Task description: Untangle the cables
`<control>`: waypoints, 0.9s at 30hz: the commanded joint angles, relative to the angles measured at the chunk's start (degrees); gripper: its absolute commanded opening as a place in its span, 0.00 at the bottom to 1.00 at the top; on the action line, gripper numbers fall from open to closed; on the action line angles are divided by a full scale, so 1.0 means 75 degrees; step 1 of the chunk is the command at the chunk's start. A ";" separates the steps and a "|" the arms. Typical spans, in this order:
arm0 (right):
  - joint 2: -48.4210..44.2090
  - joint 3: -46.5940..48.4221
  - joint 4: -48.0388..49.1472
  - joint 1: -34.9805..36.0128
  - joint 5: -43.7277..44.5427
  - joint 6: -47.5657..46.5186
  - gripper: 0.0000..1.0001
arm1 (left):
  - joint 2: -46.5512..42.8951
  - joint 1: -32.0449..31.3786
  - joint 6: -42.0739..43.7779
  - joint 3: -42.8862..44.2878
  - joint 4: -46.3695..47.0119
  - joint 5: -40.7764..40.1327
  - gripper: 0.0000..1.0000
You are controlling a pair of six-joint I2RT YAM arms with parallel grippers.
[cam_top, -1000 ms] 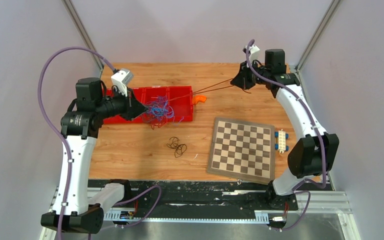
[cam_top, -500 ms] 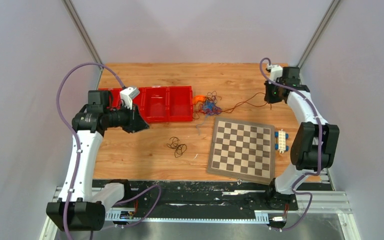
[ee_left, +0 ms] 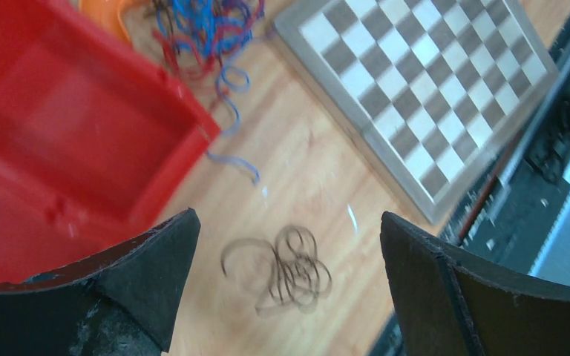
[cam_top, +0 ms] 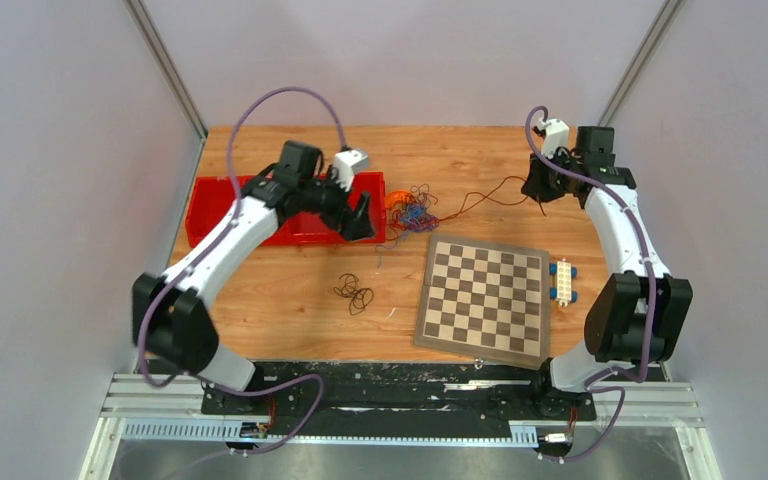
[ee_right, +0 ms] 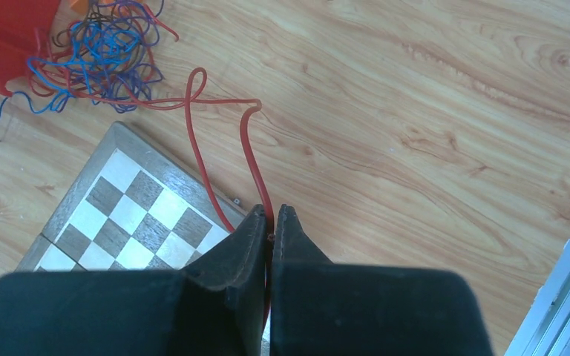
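A wooden table seen from above, with a chessboard lying flat on its right half. Every place below is given from that chessboard.

Just past the chessboard's far left corner lies a tangle of thin cables, blue, red and dark strands knotted into one loose clump. The left wrist view and the right wrist view show the same clump. One red cable leads out of the clump and runs along beyond the board's far edge towards its far right corner. There the right claw hangs above the table. Its own camera shows the two black fingers pressed together with the red cable pinched between them.

To the left of the chessboard, well apart from the clump, a single dark cable lies curled in small loops on the wood.

Further left and farther back sits a red tray. The left claw hovers over the tray's end nearest the chessboard. Its fingers stand wide apart and grip nothing.

A small orange object lies between the tray and the clump. A small white and blue block sits just beside the chessboard's right edge.
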 commanded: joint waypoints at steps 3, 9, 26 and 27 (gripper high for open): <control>-0.0283 0.0245 -0.0218 0.0016 -0.0243 -0.0088 0.00 | 0.3101 -0.0705 -0.0448 0.3166 0.0886 -0.0946 1.00; -0.0230 0.0274 -0.0489 0.0015 0.0002 -0.0214 0.00 | 0.5573 -0.1090 -0.1584 0.5341 0.0888 -0.1543 1.00; -0.0002 0.0148 -0.0505 -0.0035 0.0723 -0.0476 0.00 | 0.7516 -0.1857 -0.2114 0.6336 0.0660 -0.3025 0.45; 0.0072 0.0133 -0.0434 -0.0068 0.0890 -0.0488 0.00 | 0.7488 -0.1861 -0.2088 0.6401 0.0556 -0.2926 0.34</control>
